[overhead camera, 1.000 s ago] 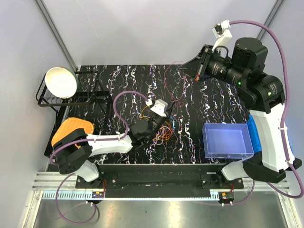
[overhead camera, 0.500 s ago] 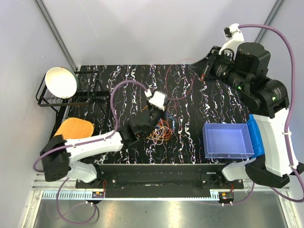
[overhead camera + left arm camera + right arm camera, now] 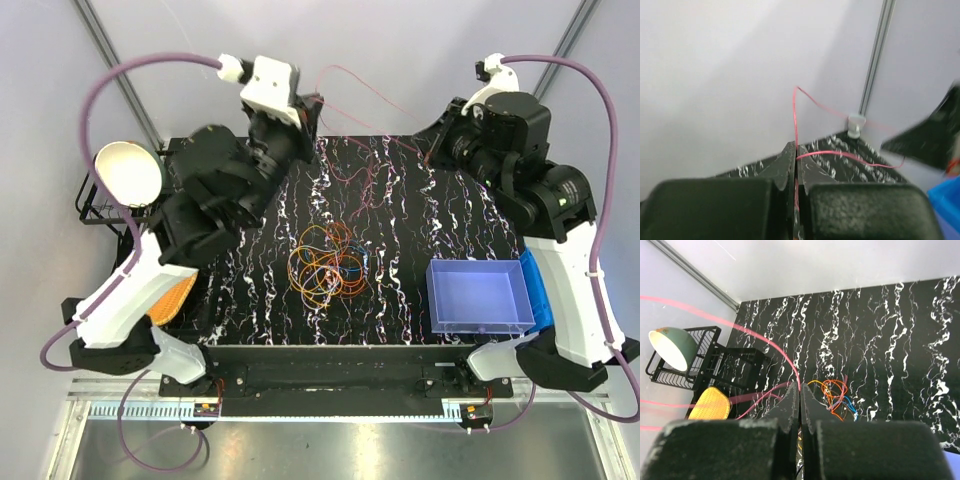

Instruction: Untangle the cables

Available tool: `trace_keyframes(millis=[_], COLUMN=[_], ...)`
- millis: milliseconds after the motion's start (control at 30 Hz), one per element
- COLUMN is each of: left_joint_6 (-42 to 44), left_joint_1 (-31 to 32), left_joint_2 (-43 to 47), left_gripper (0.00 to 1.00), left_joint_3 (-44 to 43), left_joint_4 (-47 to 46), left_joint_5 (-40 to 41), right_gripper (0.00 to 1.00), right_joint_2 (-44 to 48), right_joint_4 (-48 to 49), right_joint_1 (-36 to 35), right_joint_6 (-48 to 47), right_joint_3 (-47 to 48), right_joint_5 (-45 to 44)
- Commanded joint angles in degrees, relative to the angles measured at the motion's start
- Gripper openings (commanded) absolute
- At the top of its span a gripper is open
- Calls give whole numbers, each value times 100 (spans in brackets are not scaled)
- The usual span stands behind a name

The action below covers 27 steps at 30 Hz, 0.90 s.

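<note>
Two arms, one red cable strung up between them, one tangle lying on the table.

I see the left gripper (image 3: 795, 149) and the right gripper (image 3: 800, 390) each with jaws pressed together on the red cable (image 3: 795, 117), which they hold high over the far half of the table (image 3: 400, 200). The rest of the cables (image 3: 325, 262), mostly orange, lie in one looped heap mid-table, towards the front. One white bowl (image 3: 128, 172) sits tilted in one black wire rack (image 3: 95, 212) at the far left. One clear blue box (image 3: 480, 325) stands front right, against one darker blue bin (image 3: 536, 285). One yellow pad (image 3: 178, 297) lies front left, partly hidden by my left arm.
</note>
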State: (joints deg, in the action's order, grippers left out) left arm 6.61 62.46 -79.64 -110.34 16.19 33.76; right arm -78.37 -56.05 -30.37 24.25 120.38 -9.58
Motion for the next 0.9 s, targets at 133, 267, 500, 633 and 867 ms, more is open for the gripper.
trace_keyframes(millis=[133, 267, 500, 633, 867], left_joint_6=[412, 183, 24, -20, -274], left_joint_1=[74, 74, 65, 65, 65], left_joint_2=[-458, -35, 326, 396, 624], left_gripper=[0, 0, 0, 0, 0], left_joint_3=[-1404, -621, -6, 381, 1734], left_joint_4=[1634, 1388, 1361, 1405, 1651], left_joint_5=[228, 219, 193, 271, 210], right_gripper=[0, 0, 0, 5, 63], right_joint_2=[-30, 128, 419, 375, 919], right_joint_4=[244, 603, 1981, 2327, 1758], right_joint_1=[-22, -22, -30, -22, -30], right_joint_6=[212, 395, 923, 1003, 573], right_joint_3=[-453, -1592, -3730, -4267, -4505], right_joint_5=[-87, 61, 1692, 2513, 2304])
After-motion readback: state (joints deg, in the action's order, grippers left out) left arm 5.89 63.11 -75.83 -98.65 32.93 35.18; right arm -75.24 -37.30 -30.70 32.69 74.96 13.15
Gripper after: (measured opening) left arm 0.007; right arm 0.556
